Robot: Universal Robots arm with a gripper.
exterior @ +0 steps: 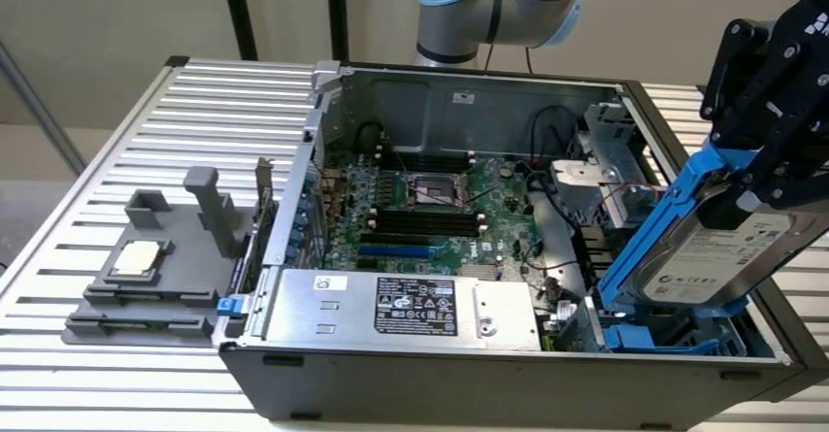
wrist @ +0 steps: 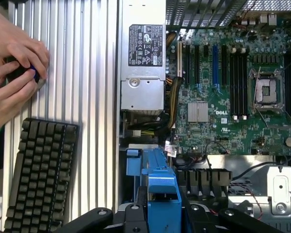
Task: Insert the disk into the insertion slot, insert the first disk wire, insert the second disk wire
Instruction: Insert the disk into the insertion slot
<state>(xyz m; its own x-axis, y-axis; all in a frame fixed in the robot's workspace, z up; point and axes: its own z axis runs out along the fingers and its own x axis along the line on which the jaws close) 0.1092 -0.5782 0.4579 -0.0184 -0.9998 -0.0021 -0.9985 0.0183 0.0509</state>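
At the near edge of the open computer case [exterior: 518,379] lies a silver power-supply box [exterior: 402,306]. Its black label carries white print too small to read, and a small white sticker sits beside it. In the near corner, toward the exterior view's right, is the insertion slot [exterior: 667,340] with its bright blue clips. The disk [exterior: 719,257] stands tilted over the slot in its blue carrier frame, lower end at the slot's mouth, upper end leaning toward the exterior view's right. The print on its white label cannot be made out. The black gripper [exterior: 762,187] is clamped on the disk's upper end. Behind them lies the green motherboard [exterior: 428,214], marked "DELL" in the wrist view, with its processor socket [exterior: 434,189]. On the slatted table [exterior: 78,374] beside the case stands a grey fixture [exterior: 155,277] with a silver chip on it. The wrist view shows a black keyboard [wrist: 39,174] and a person's hands [wrist: 19,53] closed round something small and dark. Farthest back rises the arm [exterior: 499,5].
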